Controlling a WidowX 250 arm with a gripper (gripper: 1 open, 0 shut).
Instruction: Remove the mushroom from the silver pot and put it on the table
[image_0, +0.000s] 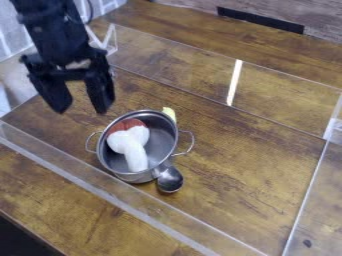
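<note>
Camera view: silver pot (164, 160) rim hides mushroom (130, 143) base.

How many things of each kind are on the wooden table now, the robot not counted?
Mushroom: 1, the toy mushroom lying inside the pot
Pot: 1, the silver pot
Spoon: 1, the spoon, its bowl in front of the pot
Yellow object: 1, the small yellow object just behind the pot
Total: 4
</note>
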